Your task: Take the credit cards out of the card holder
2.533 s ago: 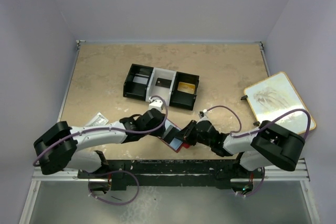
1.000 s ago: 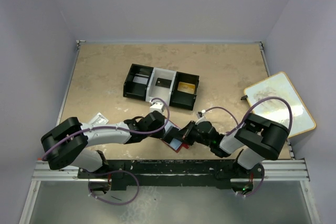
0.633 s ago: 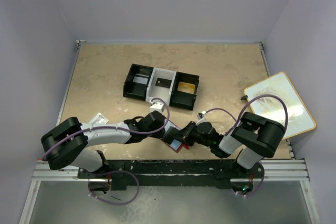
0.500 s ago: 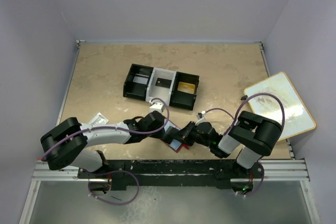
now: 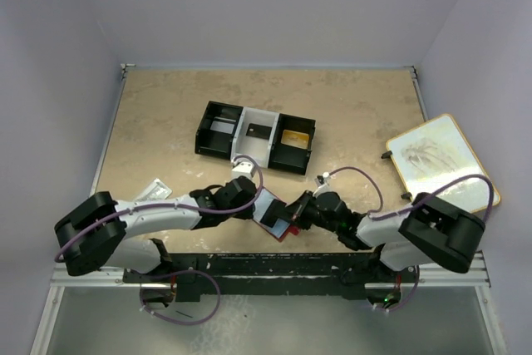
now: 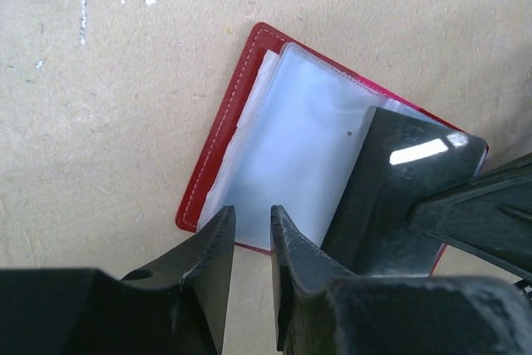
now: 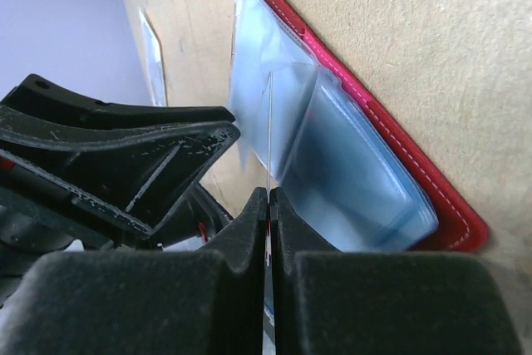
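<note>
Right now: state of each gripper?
Left gripper: fingers slightly apart, nothing between them, over the card holder.
Right gripper: closed on a credit card.

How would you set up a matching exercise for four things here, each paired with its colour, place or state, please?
Things:
1. holder
2. tray
3. card
4. board

Descriptions:
a. far right in the top view
b. red-edged, lying open
c. black and white, three compartments
d. dark and glossy, gripped by the right pincer

Pairs: 1-b, 2-c, 3-d, 4-a
</note>
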Motion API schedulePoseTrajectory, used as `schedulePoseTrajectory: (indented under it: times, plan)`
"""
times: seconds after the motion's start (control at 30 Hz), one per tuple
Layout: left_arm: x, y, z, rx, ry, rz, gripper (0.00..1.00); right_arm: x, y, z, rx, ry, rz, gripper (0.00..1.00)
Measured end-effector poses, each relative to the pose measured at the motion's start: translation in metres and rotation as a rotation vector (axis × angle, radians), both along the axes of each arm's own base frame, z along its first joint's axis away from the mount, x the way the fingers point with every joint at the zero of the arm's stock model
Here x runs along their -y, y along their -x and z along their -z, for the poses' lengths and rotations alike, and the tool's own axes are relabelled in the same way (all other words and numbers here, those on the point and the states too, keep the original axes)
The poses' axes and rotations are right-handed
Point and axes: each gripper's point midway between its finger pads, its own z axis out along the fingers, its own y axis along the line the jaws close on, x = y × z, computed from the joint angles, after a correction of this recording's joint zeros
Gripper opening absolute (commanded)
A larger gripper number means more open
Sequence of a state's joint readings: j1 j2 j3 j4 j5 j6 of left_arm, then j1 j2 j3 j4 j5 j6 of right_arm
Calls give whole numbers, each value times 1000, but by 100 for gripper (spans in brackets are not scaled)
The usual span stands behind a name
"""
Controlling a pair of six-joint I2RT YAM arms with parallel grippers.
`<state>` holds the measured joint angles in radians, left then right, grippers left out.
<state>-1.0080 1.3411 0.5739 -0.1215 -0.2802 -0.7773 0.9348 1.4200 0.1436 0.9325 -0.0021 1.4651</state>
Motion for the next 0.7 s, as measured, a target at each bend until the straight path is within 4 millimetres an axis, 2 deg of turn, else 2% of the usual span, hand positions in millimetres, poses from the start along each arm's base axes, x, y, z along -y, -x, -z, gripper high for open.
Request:
schedulePoseTrajectory:
  times: [0.27, 0.53, 0.7]
  plan:
    - [-8, -6, -11, 39, 0, -48, 23, 21, -7, -16, 69, 110, 48, 0]
    - [-23, -11, -41, 110, 23, -100, 37, 43, -21, -52, 208, 144, 126, 0]
    - [-30, -15, -61, 135, -22, -100, 44, 47, -25, -70, 313, 151, 122, 0]
